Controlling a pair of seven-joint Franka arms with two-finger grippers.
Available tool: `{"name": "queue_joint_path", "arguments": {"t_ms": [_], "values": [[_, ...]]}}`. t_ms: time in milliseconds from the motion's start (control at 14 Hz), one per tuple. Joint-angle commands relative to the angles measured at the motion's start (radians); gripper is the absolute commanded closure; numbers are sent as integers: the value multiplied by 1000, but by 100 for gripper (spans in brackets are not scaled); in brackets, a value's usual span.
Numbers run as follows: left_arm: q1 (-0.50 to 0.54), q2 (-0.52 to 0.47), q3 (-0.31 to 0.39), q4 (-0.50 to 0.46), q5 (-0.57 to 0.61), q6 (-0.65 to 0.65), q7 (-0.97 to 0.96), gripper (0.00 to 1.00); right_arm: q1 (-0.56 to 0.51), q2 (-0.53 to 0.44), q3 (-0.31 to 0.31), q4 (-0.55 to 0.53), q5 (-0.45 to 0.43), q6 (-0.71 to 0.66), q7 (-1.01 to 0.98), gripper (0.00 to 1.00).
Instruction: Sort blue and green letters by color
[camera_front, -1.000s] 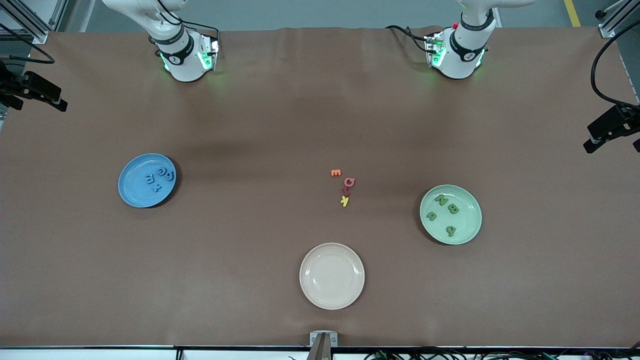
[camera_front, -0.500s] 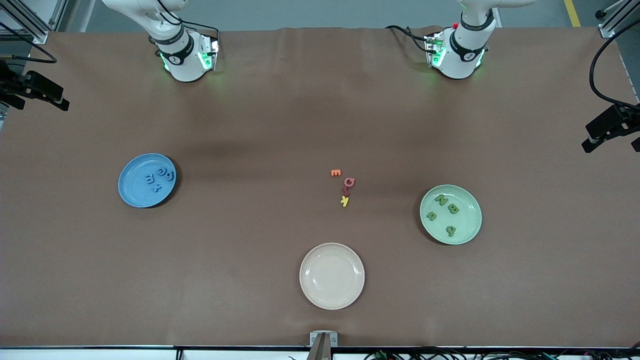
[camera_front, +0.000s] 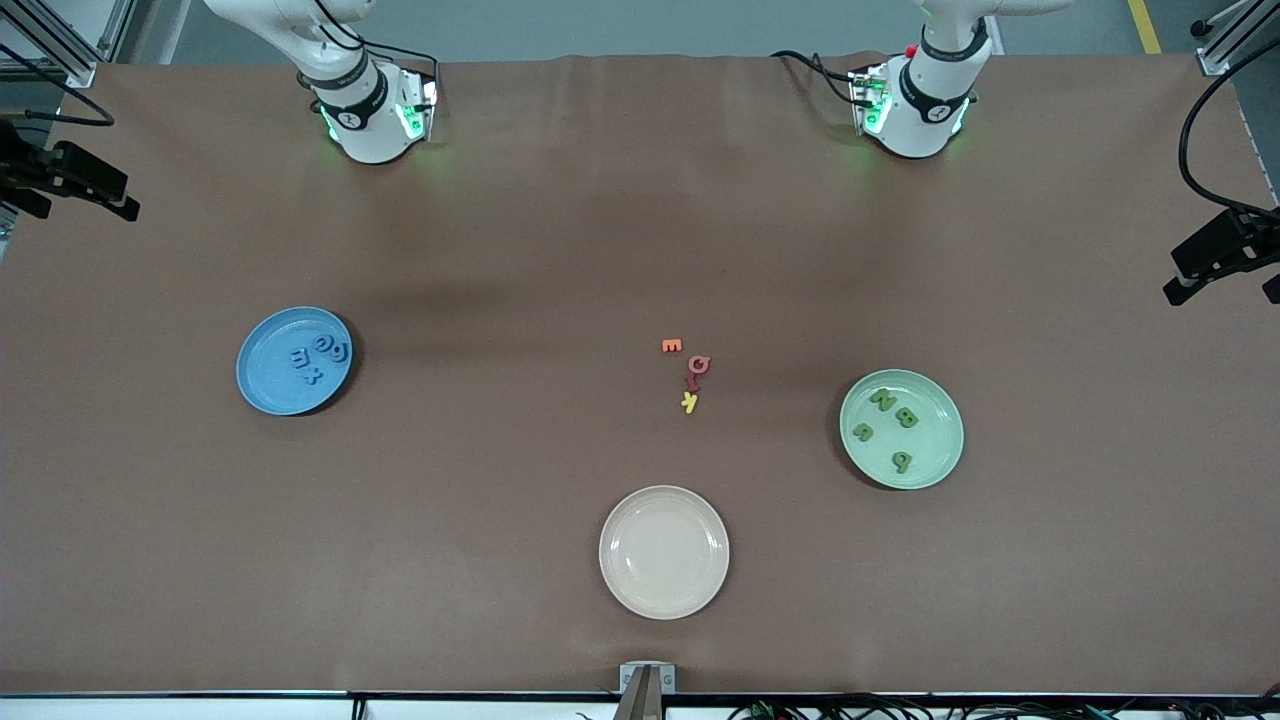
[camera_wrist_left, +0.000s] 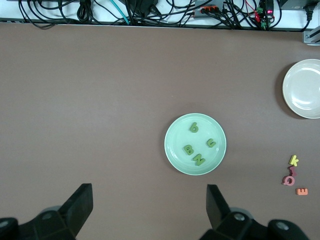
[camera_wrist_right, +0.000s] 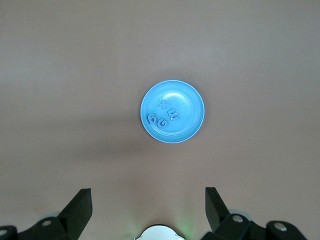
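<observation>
Front view: blue letters (camera_front: 317, 358) are gathered on the blue plate (camera_front: 262, 385), green letters (camera_front: 888, 421) on the green plate (camera_front: 940, 457), matched by color; left gripper (camera_wrist_left: 149, 210) and right gripper (camera_wrist_right: 148, 213) are held spread wide, empty, high above their plates.

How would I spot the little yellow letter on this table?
Start at the cream plate, nearest the front camera. Farther from the camera lies a short line of loose letters; the yellow letter is the one closest to that plate, beside the red letter and orange letter.
</observation>
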Motion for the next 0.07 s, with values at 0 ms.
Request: {"name": "queue_joint_path", "arguments": {"t_ms": [0], "values": [[2,3,-2,14,-3,-16,0,0,-15,-20,10,-22,13,-1,-8,0]]}}
